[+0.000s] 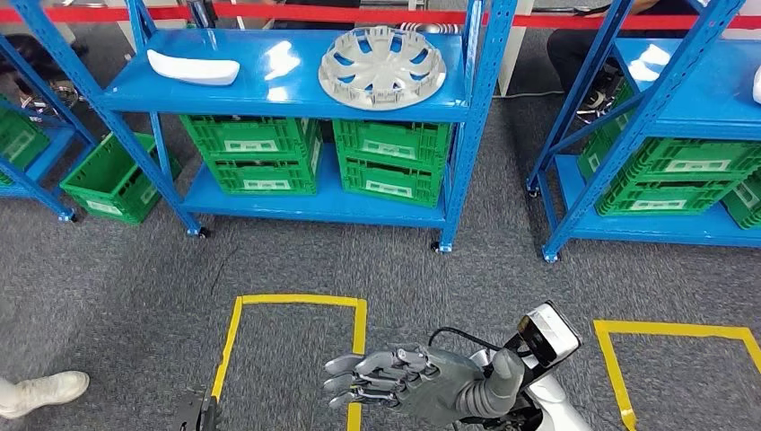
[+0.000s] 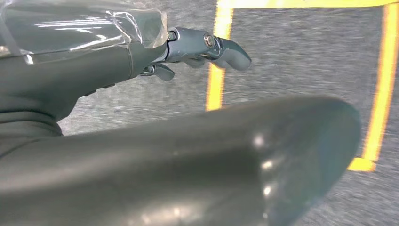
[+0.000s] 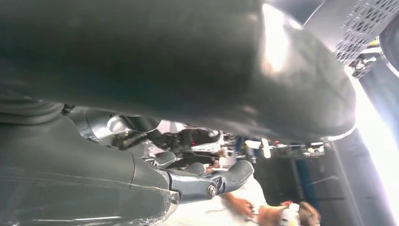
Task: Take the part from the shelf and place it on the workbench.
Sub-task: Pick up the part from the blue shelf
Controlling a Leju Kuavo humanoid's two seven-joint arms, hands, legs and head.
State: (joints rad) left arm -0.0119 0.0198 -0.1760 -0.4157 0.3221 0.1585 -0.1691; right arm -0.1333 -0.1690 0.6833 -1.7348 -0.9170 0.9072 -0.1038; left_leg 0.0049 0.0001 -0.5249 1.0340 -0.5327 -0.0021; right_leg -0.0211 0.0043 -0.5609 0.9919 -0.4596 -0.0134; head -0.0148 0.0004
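Note:
A silver wheel cover [image 1: 382,65] lies flat on the top board of the blue shelf [image 1: 296,94], right of centre. On the same board, to the left, rests a long white part [image 1: 192,67]. My right hand [image 1: 404,384] hovers high over the floor well short of the shelf, with its fingers spread toward the left and nothing in them. Its fingers [image 3: 207,183] are also empty in the right wrist view. My left hand [image 2: 197,49] hangs over the grey floor beside yellow tape and holds nothing; its dark tip [image 1: 196,413] peeks in at the bottom edge.
Green crates [image 1: 314,157] fill the shelf's lower level, and another green crate [image 1: 112,180] stands on the floor at left. A second blue shelf [image 1: 664,126] stands at right. Yellow tape squares [image 1: 296,305] mark the grey carpet. A person's white shoe [image 1: 40,393] is at bottom left.

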